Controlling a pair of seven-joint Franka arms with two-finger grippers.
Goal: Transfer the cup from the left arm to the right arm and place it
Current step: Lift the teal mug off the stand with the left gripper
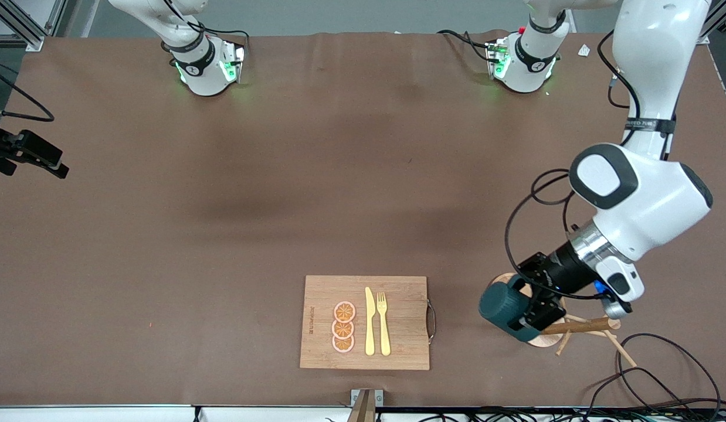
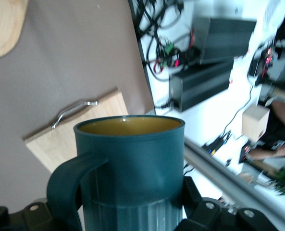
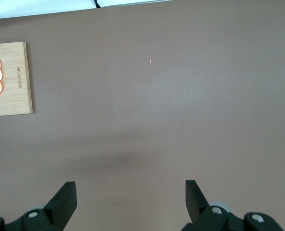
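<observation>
The dark teal cup (image 1: 502,306) is held in my left gripper (image 1: 522,312), whose fingers are shut on its lower body. It is tipped sideways just beside a wooden peg stand (image 1: 580,326), at the left arm's end of the table near the front edge. In the left wrist view the cup (image 2: 132,159) fills the frame between the left gripper (image 2: 132,219) fingers, with its mustard inside and its loop handle (image 2: 68,185) showing. My right gripper (image 3: 130,192) is open and holds nothing, high over bare brown table. It shows at the left edge of the front view.
A wooden board (image 1: 398,293) with a metal handle (image 1: 431,321) lies near the front edge, carrying a yellow knife (image 1: 369,321), a fork (image 1: 383,322) and three orange slices (image 1: 343,327). Cables (image 1: 650,375) trail past the peg stand. My black right gripper sticks in at the right arm's end.
</observation>
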